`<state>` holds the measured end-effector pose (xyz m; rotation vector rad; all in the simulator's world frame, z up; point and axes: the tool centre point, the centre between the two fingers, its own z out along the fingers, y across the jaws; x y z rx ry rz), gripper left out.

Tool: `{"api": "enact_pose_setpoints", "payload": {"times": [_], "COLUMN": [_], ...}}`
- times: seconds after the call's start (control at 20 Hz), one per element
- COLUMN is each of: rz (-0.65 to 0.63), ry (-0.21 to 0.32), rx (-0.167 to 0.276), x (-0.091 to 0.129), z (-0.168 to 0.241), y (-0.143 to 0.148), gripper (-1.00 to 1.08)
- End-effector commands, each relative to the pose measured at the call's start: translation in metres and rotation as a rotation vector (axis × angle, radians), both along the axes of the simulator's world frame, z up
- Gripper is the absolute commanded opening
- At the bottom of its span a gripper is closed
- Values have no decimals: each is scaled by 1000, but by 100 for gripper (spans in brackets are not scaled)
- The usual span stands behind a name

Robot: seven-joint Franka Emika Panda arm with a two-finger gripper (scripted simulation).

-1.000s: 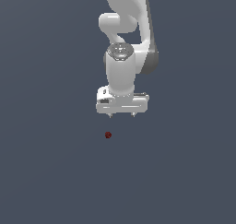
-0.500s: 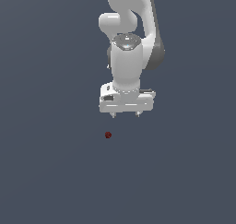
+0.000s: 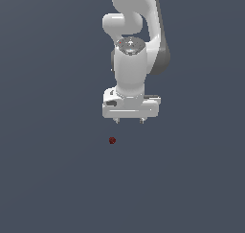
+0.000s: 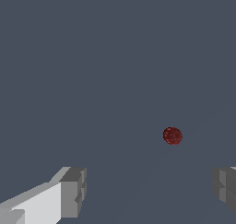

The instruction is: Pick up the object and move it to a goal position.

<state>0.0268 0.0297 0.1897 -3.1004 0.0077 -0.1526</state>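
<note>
The counter (image 3: pixel 52 179) is a flat, even slate-grey surface that fills both views from edge to edge; no walls, edges or other room features show, and it carries no markings or texture. On it lies the object (image 3: pixel 112 140), a tiny dark red lump with a bumpy skin, much smaller than the white arm (image 3: pixel 136 45) above it. It looks roundish from both cameras, so no long axis or pointing direction can be made out; in the wrist view the object (image 4: pixel 172 135) reads as a near-circular mottled blob resting on the bare grey plane. The tool (image 3: pixel 129 121) hangs from the arm with its two short fingertips (image 3: pixel 116 121) pointing down, spread apart with a clear gap between them and nothing held. In the exterior view the object sits below the tool and slightly toward the exterior view's left of it, roughly under the fingertip on that side, apart from the tool and not touching it. In the wrist view the tool (image 4: pixel 147 191) shows two grey fingers (image 4: pixel 73 193) at the frame's sides, and the object lies ahead of the open gap, nearer the finger that is cut off by the frame.
</note>
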Motion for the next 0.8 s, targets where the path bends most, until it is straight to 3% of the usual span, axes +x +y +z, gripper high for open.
{"api": "enact_pose_setpoints", "payload": {"times": [0.0, 0.75], "rz": [-32, -421], "ry": [7, 82], "rx": [2, 4], "x": [1, 6], "z": [-7, -90], "y": [-5, -59], "gripper": [100, 100]}}
